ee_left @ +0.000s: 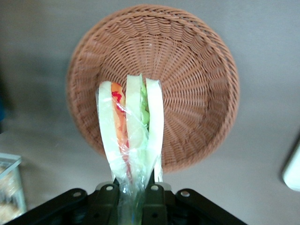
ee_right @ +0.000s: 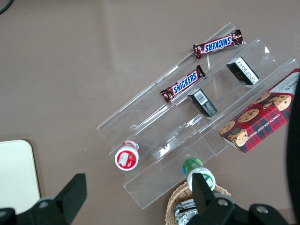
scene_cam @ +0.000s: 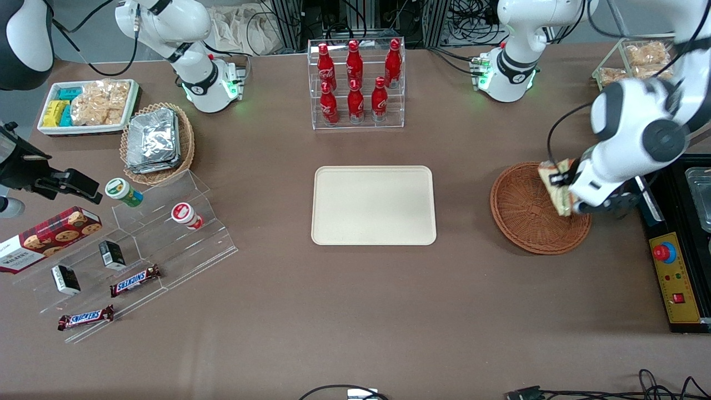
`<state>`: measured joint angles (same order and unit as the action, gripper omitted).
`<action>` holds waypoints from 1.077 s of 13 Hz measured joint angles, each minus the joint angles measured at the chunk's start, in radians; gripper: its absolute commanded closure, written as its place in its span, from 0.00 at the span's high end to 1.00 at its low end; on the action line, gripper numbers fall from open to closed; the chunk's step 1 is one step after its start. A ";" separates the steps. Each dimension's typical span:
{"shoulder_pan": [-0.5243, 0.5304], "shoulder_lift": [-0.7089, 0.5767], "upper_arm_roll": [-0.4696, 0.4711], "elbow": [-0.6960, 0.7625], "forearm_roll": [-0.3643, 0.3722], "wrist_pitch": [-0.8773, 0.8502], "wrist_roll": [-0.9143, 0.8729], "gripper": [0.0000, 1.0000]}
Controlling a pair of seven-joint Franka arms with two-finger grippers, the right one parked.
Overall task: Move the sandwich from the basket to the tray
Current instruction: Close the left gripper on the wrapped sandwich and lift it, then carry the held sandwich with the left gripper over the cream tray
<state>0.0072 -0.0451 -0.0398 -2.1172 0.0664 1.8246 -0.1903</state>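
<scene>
The white rectangular dish (scene_cam: pixel 88 105) of packaged snacks stands at the parked arm's end of the table. Just beside it sits the light tan wicker basket (scene_cam: pixel 157 143) stacked with foil-wrapped packets. Nearer the front camera than these, the clear acrylic stepped display (scene_cam: pixel 133 250) carries two small round cups, two small dark boxes and two Snickers bars (scene_cam: pixel 135 280); a red tartan cookie box (scene_cam: pixel 47 238) leans at its end.

At mid-table, farther from the camera, the clear acrylic rack (scene_cam: pixel 357 83) holds six red bottles upright in two tiers. Nearer the camera than the rack lies the flat cream-beige rectangular plastic tray (scene_cam: pixel 373 205), with nothing on it.

Toward the working arm's end sits the round reddish-brown woven wicker basket (scene_cam: pixel 536 211), well apart from the tray. No item lies inside it in the wrist view (ee_left: pixel 187 84). The left arm's gripper (scene_cam: pixel 564 186) hangs above the basket. Its fingers (ee_left: pixel 152 192) are closed on the triangular white-bread sandwich wedge in clear film (ee_left: pixel 131 131). The sandwich (scene_cam: pixel 557 186) is clamped at its narrow end, clear of the weave, with the white bread slices and the orange-red and green fillings facing the wrist camera.
</scene>
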 measured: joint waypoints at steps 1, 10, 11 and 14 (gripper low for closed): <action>-0.005 -0.027 -0.003 0.053 0.000 -0.100 0.000 0.00; -0.016 -0.021 -0.170 0.433 -0.005 -0.443 -0.004 0.00; -0.018 -0.003 -0.216 0.452 -0.007 -0.443 -0.037 0.00; -0.028 0.096 -0.405 0.529 -0.010 -0.440 -0.273 0.00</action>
<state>-0.0209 0.0509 -0.4449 -1.5885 0.0564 1.3850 -0.4633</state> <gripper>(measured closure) 0.824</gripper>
